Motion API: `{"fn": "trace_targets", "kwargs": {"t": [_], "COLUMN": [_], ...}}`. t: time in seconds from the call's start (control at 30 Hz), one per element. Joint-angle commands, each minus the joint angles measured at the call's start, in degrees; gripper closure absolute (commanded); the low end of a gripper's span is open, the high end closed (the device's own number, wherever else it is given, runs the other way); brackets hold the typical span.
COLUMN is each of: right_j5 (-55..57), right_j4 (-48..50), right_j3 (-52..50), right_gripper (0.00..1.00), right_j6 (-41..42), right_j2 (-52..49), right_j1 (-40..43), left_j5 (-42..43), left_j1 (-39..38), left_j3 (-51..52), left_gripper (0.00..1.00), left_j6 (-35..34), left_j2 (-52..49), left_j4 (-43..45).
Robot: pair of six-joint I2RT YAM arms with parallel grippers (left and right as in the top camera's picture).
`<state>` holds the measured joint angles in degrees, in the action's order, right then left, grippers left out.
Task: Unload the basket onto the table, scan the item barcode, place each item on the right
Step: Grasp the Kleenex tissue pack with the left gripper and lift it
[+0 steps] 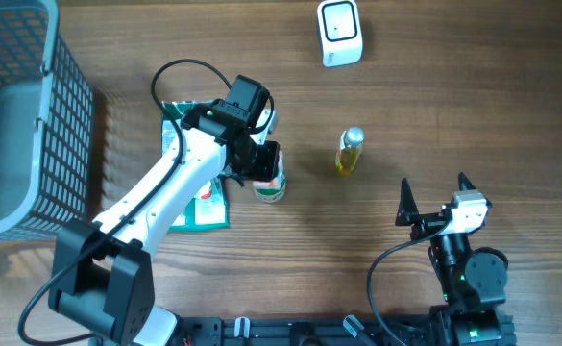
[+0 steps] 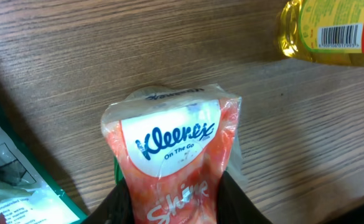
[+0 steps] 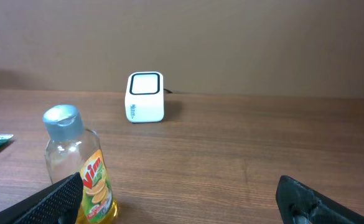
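A red-and-white Kleenex tissue pack [image 2: 175, 143] is held above the wooden table, seen from above as a small pack [image 1: 271, 188]. My left gripper [image 1: 263, 165] is shut on its lower part, and its black fingers [image 2: 239, 200] press both sides of the wrapper. No barcode shows on the pack's visible face. The white barcode scanner [image 1: 339, 32] stands at the far edge of the table, apart from the pack. My right gripper [image 1: 434, 194] hovers open at the near right with nothing between its fingers.
A yellow Vim dish-soap bottle [image 1: 349, 152] stands mid-table between the two grippers; its barcode label shows in the left wrist view [image 2: 338, 34]. A flat green packet [image 1: 199, 207] lies under my left arm. A grey mesh basket [image 1: 31, 115] fills the far left.
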<state>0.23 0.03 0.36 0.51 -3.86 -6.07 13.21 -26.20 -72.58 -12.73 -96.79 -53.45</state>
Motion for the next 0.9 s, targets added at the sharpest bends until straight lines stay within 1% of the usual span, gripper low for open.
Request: {"fn": "trace_targets", "kwargs": {"t": [0.0,0.03,0.07,0.13,0.3,0.33,0.37,0.4,0.5,0.57,0.6,0.7,0.73,0.77,0.8,0.87], "right_j5": [0.5,0.5,0.5,0.5,0.5,0.5,0.5,0.5,0.5,0.5,0.5,0.5,0.5,0.5,0.5,0.5], "right_j4": [0.4,0.4,0.4,0.4,0.4,0.3,0.4,0.3,0.4,0.3,0.4,0.3,0.4,0.3,0.3,0.4], "right_j3": [-0.1,-0.1,-0.1,-0.1,-0.1,-0.1,-0.1,-0.1,-0.1,0.0,-0.1,0.0,-0.1,0.0,-0.1,-0.1], "right_gripper": [0.0,0.0,0.0,0.01,0.0,0.0,0.0,0.0,0.0,0.0,0.0,0.0,0.0,0.0,0.0,0.0], "right_j6": [-0.5,-0.5,-0.5,-0.5,-0.5,-0.5,-0.5,-0.5,-0.5,-0.5,-0.5,-0.5,-0.5,-0.5,-0.5,-0.5], "right_j2": [0.2,0.3,0.3,0.2,0.3,0.3,0.2,0.2,0.2,0.3,0.2,0.2,0.2,0.3,0.3,0.3], "right_j1": [-0.2,-0.2,-0.2,-0.2,-0.2,-0.2,-0.2,-0.2,-0.2,-0.2,-0.2,-0.2,-0.2,-0.2,-0.2,-0.2], "left_j5": [-2.6,-5.2,-6.4,-6.4,-6.4,-5.6,-3.9,-2.4,-1.4,2.9,5.8,14.0,15.2,15.7,15.7,15.7], "left_j1": [0.2,0.2,0.2,0.2,0.5,0.9,1.0,1.1,1.9,3.4,4.6,8.9,9.7,11.0,11.2,11.2], "left_j3": [0.4,0.4,0.4,0.4,0.0,-0.1,-0.1,-0.1,-0.5,-1.8,-2.5,-2.9,-2.9,-2.9,-2.9,-2.8], "left_gripper": [0.75,0.74,0.7,0.65,0.59,0.53,0.41,0.39,0.37,0.33,0.33,0.34,0.34,0.38,0.4,0.42], "left_j6": [0.3,0.3,0.3,0.3,0.3,0.3,0.3,0.3,0.3,0.4,0.4,0.6,0.6,1.3,2.1,3.3], "left_j2": [-0.5,-0.5,-0.5,-0.5,0.0,0.3,0.4,0.4,0.5,0.7,0.8,1.1,1.1,1.1,1.1,1.1], "left_j4": [-0.9,-1.5,-1.8,-1.9,-1.9,-1.9,-1.9,-1.9,-1.8,-2.3,-2.5,-3.1,-3.5,-4.4,-5.2,-5.7]}}
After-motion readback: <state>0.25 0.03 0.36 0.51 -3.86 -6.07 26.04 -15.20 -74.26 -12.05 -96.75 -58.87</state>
